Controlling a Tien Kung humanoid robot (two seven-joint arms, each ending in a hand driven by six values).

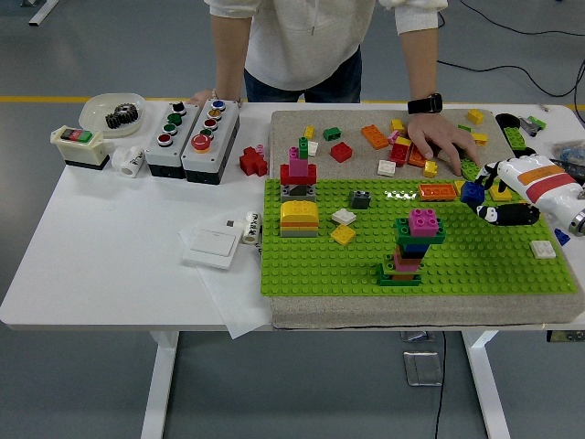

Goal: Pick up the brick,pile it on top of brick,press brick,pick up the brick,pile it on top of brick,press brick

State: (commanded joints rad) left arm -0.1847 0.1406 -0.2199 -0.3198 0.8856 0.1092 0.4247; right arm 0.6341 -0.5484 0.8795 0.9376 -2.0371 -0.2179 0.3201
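Grey workshop floor surrounds a white table point(110, 274) seen from the head view, looking down and forward. On it lies a green studded baseplate point(311, 265) over a grey mat. Near the middle of the baseplate stands a multicoloured brick tower point(409, 249), topped by a pink brick on a green one. The robot's right hand point(498, 197), white with black fingers point(512, 215), reaches in from the right edge and hovers over the baseplate's far right corner, its fingers pinching a small blue brick point(472, 192). That brick is lifted clear of the studs and well apart from the tower. The left hand is out of view. A person stands at the far side; one hand point(443, 142) rests among loose bricks on the mat, very near the robot's hand, the other beside the grey button boxes point(192, 128). The risk from here looks twofold: the pinch seems shallow, so the brick could slip or tilt in transit, and a misaligned press could topple the tall, narrow tower. The person's hand is also close enough to be brushed.
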